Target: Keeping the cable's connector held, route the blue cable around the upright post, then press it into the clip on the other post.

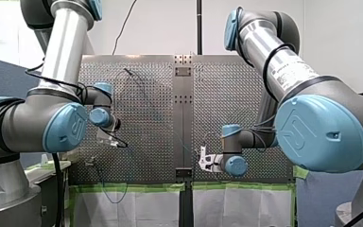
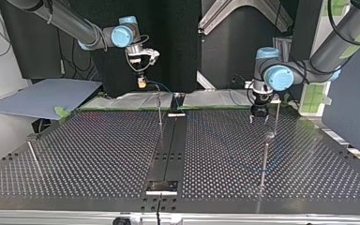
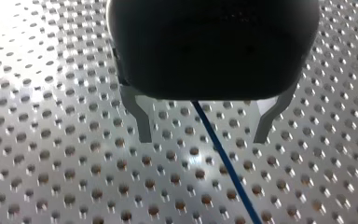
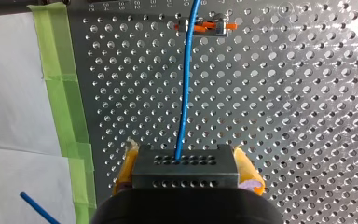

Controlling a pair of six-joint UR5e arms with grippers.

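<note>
I work in a robotics lab: my left arm [image 1: 61, 52] and my right arm [image 1: 288, 66] flank a perforated metal counter [image 1: 142, 94] edged with green tape [image 4: 56, 70] and white sheeting [image 4: 9, 79], black backdrop panels [image 2: 178, 47] and aluminium framing [image 2: 225, 14] behind.

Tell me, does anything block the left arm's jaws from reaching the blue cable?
Nothing visible: in the left wrist view the blue cable runs between my left gripper's open jaws, touching neither.
</note>
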